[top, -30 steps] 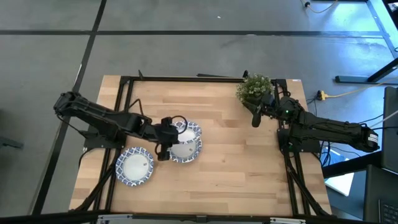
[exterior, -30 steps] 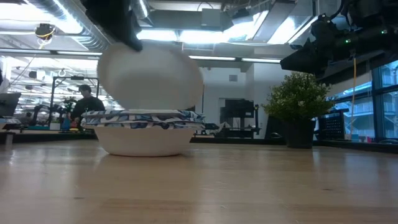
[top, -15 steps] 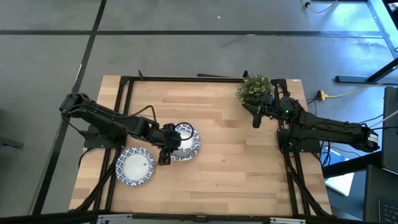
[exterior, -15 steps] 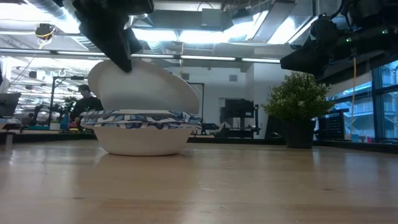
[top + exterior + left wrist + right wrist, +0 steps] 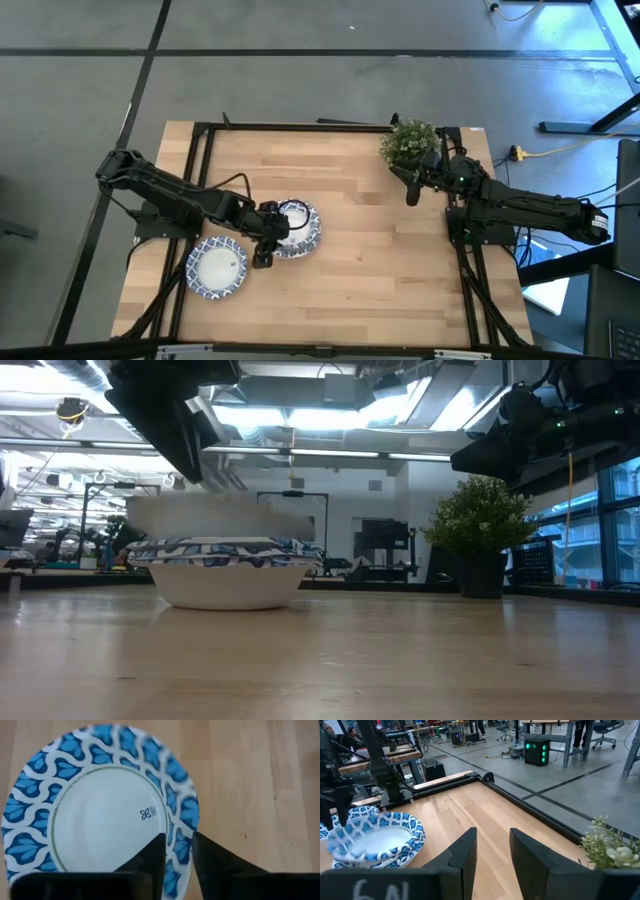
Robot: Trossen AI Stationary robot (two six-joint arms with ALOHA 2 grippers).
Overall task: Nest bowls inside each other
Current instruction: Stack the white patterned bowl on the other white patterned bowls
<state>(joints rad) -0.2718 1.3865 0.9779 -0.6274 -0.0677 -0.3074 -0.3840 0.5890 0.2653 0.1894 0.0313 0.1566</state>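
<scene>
Bowls are in two places on the wooden table [image 5: 360,200]: a stack [image 5: 296,226] near the middle of its left half, and a single bowl [image 5: 216,267] just beside the stack, closer to the front left corner. In the low view the stack [image 5: 228,568] stands flat on the table, and a blurred bowl [image 5: 215,518] hangs a little above its patterned rim. The left gripper [image 5: 268,228] is at the left edge of the stack. In the left wrist view its two dark fingers [image 5: 150,857] are opening at the blue-and-white rim of the top bowl [image 5: 100,815], one finger on the white inside and the other on the outer side. I cannot tell from the pictures if this bowl already sits fully in the bowl under it. The right gripper [image 5: 411,187] waits above the back right part of the table, just beside the small potted plant [image 5: 407,141] and well apart from the bowls. In the right wrist view its fingers [image 5: 465,850] stand apart with only the table showing between them.
</scene>
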